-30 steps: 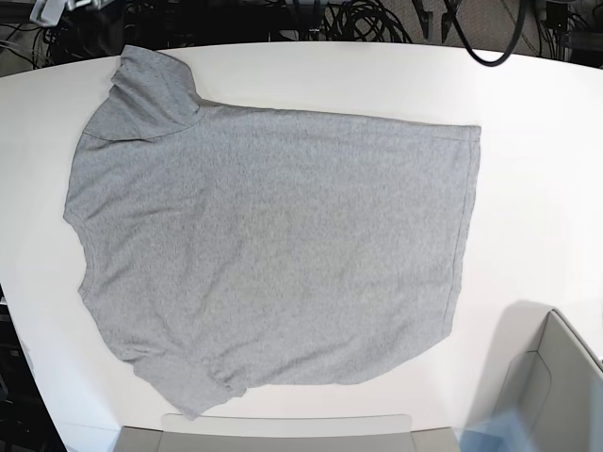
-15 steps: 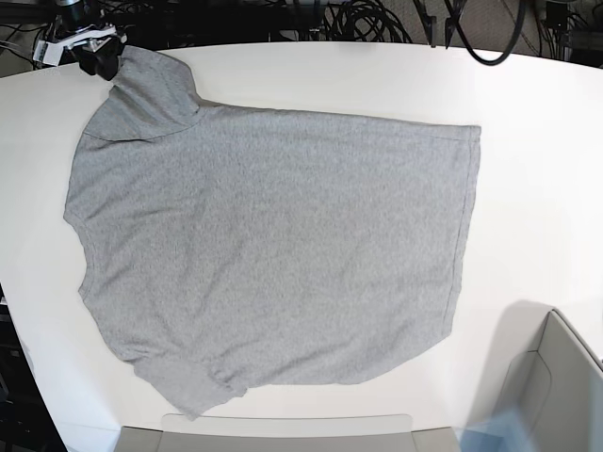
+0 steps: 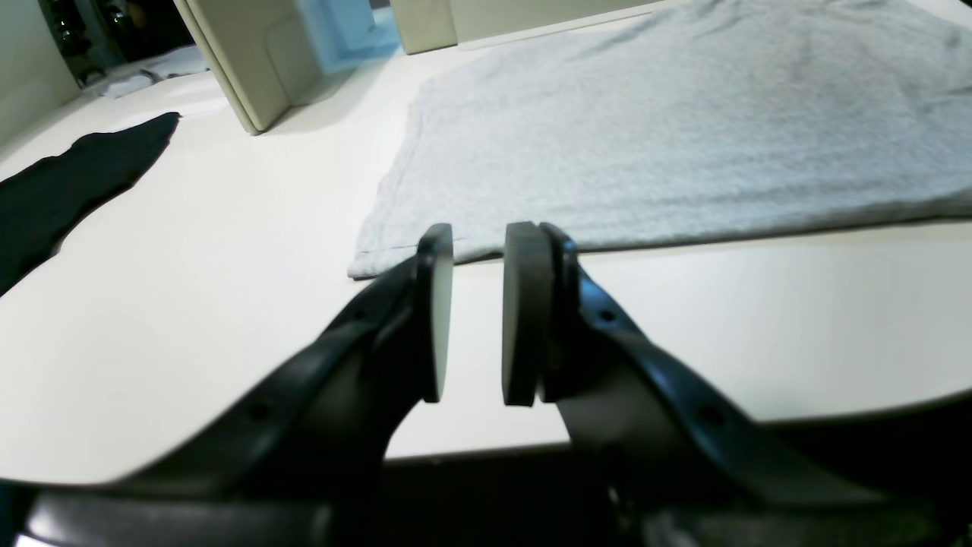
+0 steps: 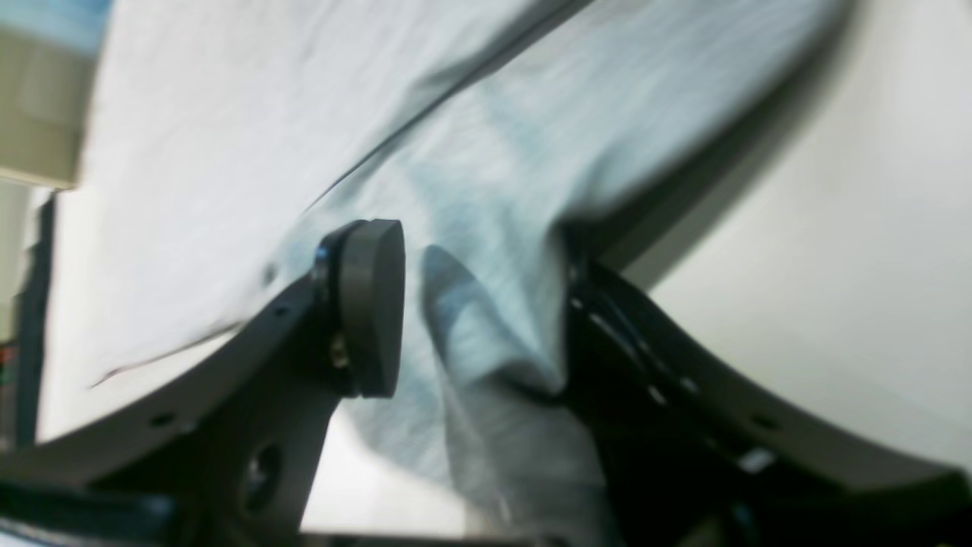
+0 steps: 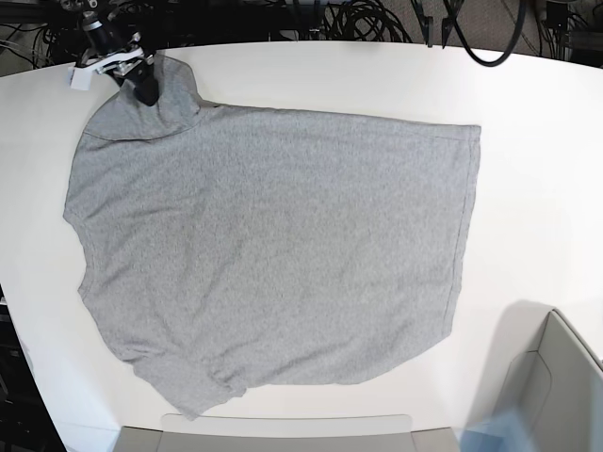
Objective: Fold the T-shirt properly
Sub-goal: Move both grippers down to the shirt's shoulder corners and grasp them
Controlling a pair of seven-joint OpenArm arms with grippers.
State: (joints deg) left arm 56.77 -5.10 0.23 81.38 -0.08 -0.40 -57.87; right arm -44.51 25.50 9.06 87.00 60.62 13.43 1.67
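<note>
Newly arrived right claw [image 5: 146,89] straddles the T-shirt [image 5: 273,245] sleeve, jaws wide; left claw [image 3: 477,304] narrow, clear.

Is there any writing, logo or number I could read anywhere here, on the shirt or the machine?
None. The T-shirt lies with a plain grey side up, with no lettering showing. The right end effector carries a small white tag, too small to tell whether it bears text. The table shows no marks.
</note>
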